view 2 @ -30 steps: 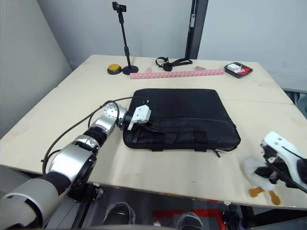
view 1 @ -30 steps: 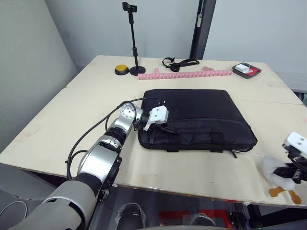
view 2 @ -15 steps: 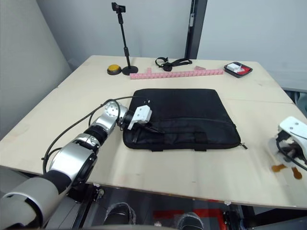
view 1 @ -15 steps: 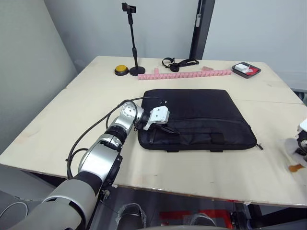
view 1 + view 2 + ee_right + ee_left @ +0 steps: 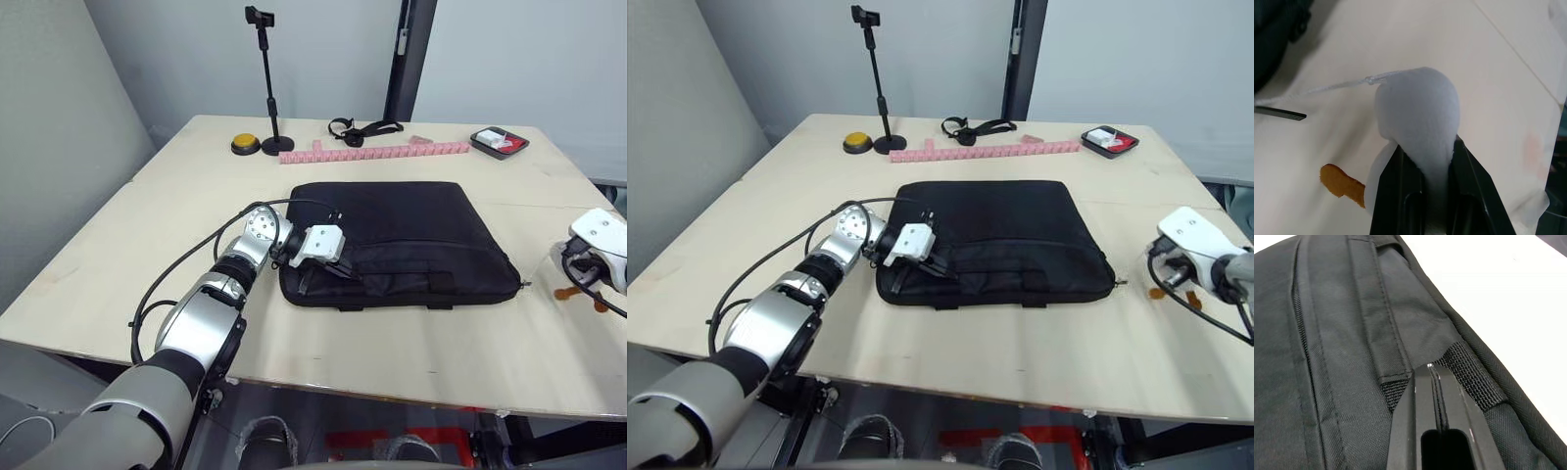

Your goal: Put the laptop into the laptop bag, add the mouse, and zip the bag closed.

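Lifted up beside the black fabric laptop bag's (image 5: 402, 240) right end, right gripper (image 5: 1425, 161) clamps a white soft toy (image 5: 1418, 122); left gripper (image 5: 1434, 382), fingers together, presses the bag's near-left handle.

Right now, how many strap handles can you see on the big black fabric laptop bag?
1 on the black fabric laptop bag: the webbing strap handle along its near edge, where the left gripper presses shut. A second may be hidden underneath.
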